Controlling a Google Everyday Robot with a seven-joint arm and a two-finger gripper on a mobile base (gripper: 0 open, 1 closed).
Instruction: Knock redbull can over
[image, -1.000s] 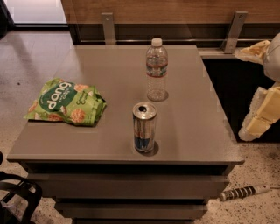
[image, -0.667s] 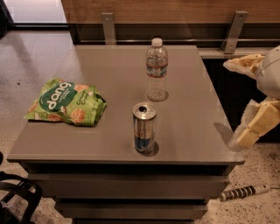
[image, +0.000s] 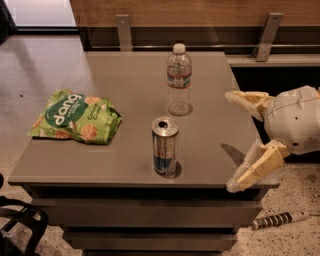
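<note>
The redbull can (image: 165, 145) stands upright near the front edge of the grey table (image: 125, 150), its shiny pull-tab top facing up. My gripper (image: 231, 142) is over the table's right side, to the right of the can and apart from it. Its two cream fingers (image: 255, 167) are spread wide open, pointing left toward the can, with nothing between them.
A clear water bottle (image: 179, 80) with a white cap stands upright behind the can. A green snack bag (image: 75, 117) lies on the table's left part. A striped stick-like object (image: 278, 220) lies on the floor at the lower right. A wooden wall runs along the back.
My gripper has moved left from the right edge of the view to over the table's right side, closer to the can. The can, bottle and bag have not moved.
</note>
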